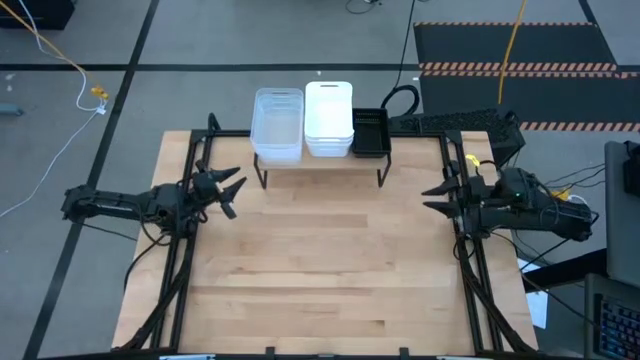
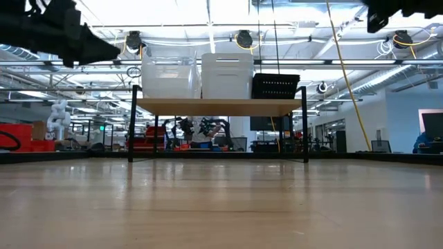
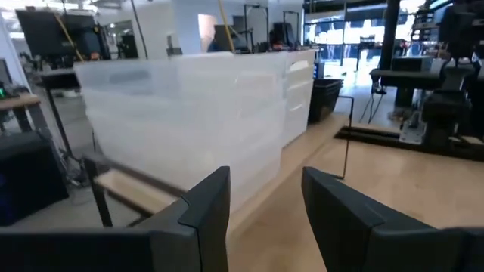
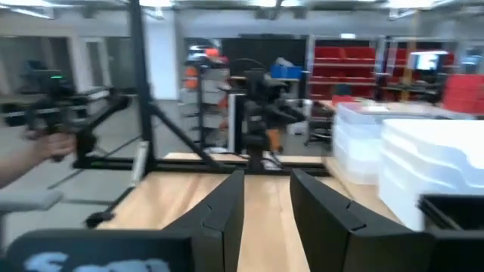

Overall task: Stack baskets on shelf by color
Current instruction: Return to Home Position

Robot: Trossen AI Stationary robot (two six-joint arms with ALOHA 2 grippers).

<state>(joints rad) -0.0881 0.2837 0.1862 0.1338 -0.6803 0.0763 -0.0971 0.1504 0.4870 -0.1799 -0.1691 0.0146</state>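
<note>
1. The left pincer (image 1: pixel 237 196) hovers above the left side of the tabletop (image 1: pixel 320 275). Its fingers are spread apart with nothing between them, and the left wrist view shows the same bare gap.
2. The right pincer (image 1: pixel 432 198) hangs opposite it over the right side. Its fingers are also parted and carry nothing, though the gap looks narrower in its own wrist view.
3. No loose basket shows on the wood between and below the two pincers, in either the high or the low view.
4. Ahead of both pincers, at the far edge of the table, stands the shelf (image 1: pixel 320 163). It is near the left pincer's fingertips and farther from the right one's, and neither pincer touches it.
5. Three piles sit side by side on the plank, one colour each:
   - The clear stack (image 1: pixel 278 125) is nearest the left pincer.
   - The white stack (image 1: pixel 328 118) is in the middle, just beside the clear one.
   - The black stack (image 1: pixel 371 132) is lower and is nearest the right pincer.
6. The clear and white piles show several nested rims, but the exact number in each pile cannot be told for sure.
7. Judged from this, the sorting looks finished — all baskets in view are already on the shelf, grouped by colour. What seems left is only for both arms to settle into their rest pose.
</note>
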